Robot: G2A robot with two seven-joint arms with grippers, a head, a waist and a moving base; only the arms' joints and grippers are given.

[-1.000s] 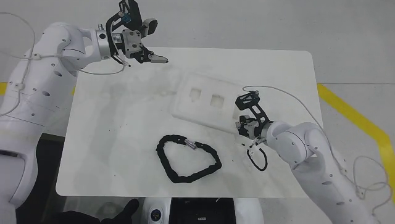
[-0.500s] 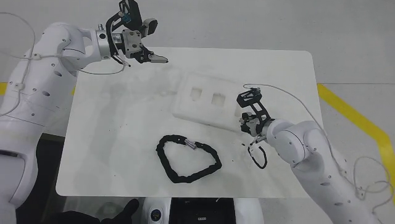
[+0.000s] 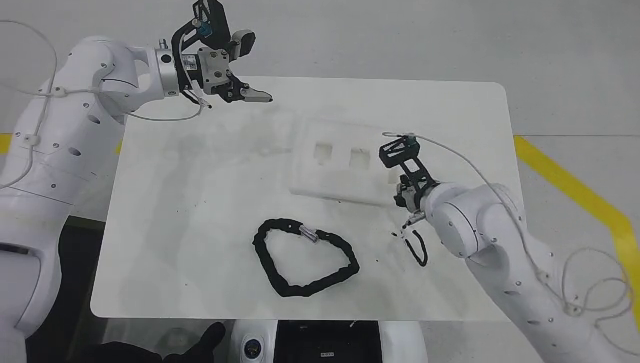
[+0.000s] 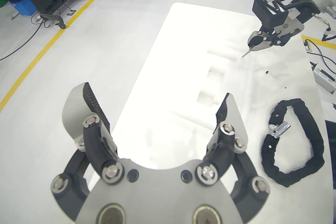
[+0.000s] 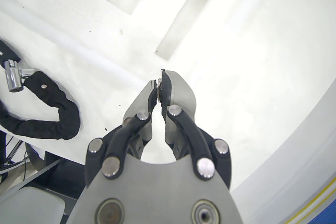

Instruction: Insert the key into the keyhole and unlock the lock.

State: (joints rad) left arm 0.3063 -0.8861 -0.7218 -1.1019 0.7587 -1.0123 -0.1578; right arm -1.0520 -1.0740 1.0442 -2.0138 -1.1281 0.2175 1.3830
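The right end effector (image 5: 158,84) is pressed together on the key (image 4: 246,53). It pinches the key by its head, and the thin blade sticks out from the fingertips and points down toward the counter (image 3: 180,243). This end effector is above the near edge of the white foam block (image 3: 310,178), which has rectangular recesses. The black cloth-covered chain lock (image 3: 300,258) lies in a closed loop on the counter, nearer to the robot than the foam block and apart from the key. Its shiny metal lock cylinder (image 4: 281,129) lies flat on the far side of the loop. The left end effector (image 4: 157,101) is spread wide and holds nothing, over the far left corner of the counter.
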